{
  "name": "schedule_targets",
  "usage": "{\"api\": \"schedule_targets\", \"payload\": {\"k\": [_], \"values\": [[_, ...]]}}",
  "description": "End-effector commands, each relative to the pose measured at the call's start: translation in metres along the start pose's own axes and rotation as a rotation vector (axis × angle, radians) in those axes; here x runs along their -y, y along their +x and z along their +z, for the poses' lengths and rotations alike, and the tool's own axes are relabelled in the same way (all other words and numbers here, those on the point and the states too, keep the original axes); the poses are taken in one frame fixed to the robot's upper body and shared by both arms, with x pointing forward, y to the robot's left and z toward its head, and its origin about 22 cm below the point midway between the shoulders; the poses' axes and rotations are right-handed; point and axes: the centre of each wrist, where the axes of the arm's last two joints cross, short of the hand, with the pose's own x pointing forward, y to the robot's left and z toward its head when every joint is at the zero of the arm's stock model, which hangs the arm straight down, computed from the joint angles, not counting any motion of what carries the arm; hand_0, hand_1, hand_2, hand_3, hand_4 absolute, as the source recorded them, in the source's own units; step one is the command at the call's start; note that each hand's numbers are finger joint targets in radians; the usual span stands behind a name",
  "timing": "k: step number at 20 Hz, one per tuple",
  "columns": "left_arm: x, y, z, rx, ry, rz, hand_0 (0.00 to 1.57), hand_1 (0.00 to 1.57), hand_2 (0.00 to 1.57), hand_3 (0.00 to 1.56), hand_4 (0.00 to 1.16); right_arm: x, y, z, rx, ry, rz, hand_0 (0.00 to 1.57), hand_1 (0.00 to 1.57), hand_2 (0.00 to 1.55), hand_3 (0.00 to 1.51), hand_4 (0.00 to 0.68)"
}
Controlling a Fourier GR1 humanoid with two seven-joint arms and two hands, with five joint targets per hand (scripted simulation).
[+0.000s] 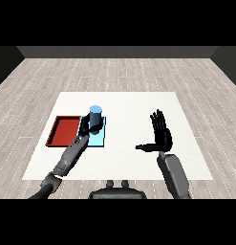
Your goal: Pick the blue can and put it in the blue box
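Already the blue can [95, 116] stands upright over the light blue tray [99, 139], its long axis vertical, with the left hand [90, 128] curled round its lower part from the near side. Whether the base touches the tray floor or hangs just above it cannot be told. The red tray [62, 131] lies just beside, on the left. Over on the white counter [129, 105] the right hand [160, 134] is held up with fingers straight and thumb out, holding nothing, well apart from the can. Judging from this, what remains is lowering and letting go, straight down
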Motion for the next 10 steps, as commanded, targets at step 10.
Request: {"api": "schedule_targets", "payload": {"k": [10], "values": [[-0.028, -0.060, -0.014, -0.315, -0.039, -0.330, 1.57, 1.57, 1.57, 1.49, 1.05, 0.028, -0.020, -0.005, -0.011, -0.088, -0.036, 0.00, 0.00, 0.00, 0.00, 0.000]]}}
